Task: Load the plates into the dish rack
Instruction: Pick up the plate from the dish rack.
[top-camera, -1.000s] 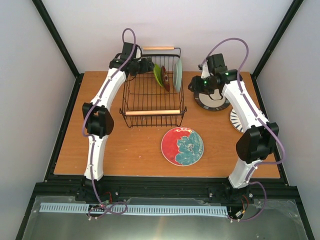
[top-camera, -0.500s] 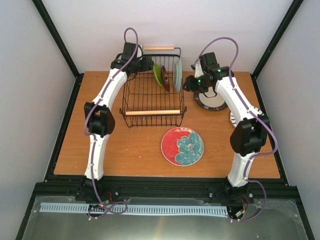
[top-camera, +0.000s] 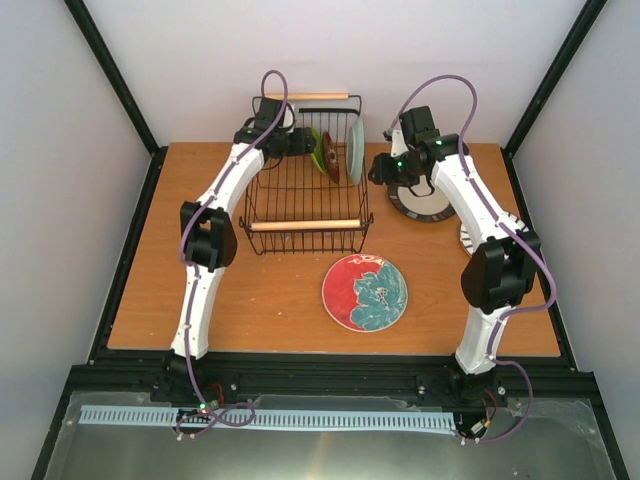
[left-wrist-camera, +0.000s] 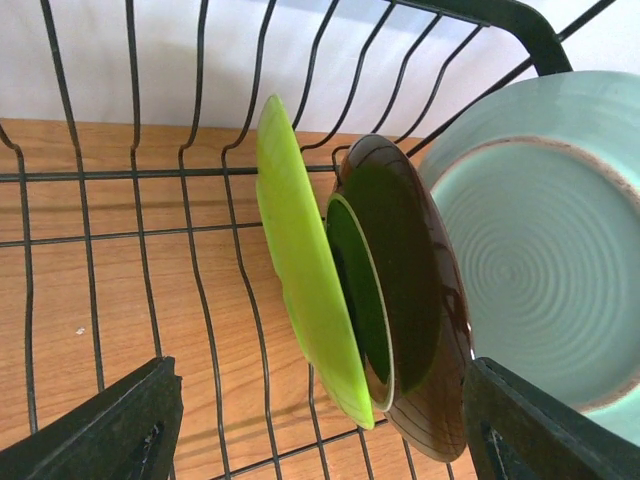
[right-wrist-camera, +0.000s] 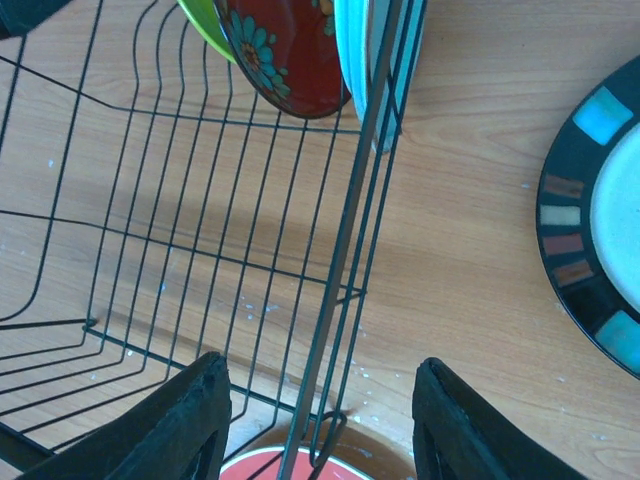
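Note:
The black wire dish rack (top-camera: 305, 225) stands at the back centre. The lime green plate (top-camera: 316, 150), the small dark red plate (top-camera: 330, 157) and the mint green plate (top-camera: 355, 148) stand on edge at its far right end. My left gripper (top-camera: 298, 142) is open and empty inside the rack, just left of the lime plate (left-wrist-camera: 300, 270); the dark red plate (left-wrist-camera: 420, 300) and mint plate (left-wrist-camera: 540, 250) lie behind it. My right gripper (top-camera: 381, 170) is open and empty. It hangs over the rack's right wall (right-wrist-camera: 350, 230), fingers (right-wrist-camera: 180, 420) on either side.
The red plate with the teal flower (top-camera: 365, 292) lies flat in front of the rack. The black-rimmed cream plate (top-camera: 422, 205) lies right of the rack, under my right arm. The white plate with black stripes (top-camera: 470, 240) is partly hidden by that arm.
My left gripper has moved right inside the rack, up to the lime plate. My right gripper moved slightly left at the rack's right wall.

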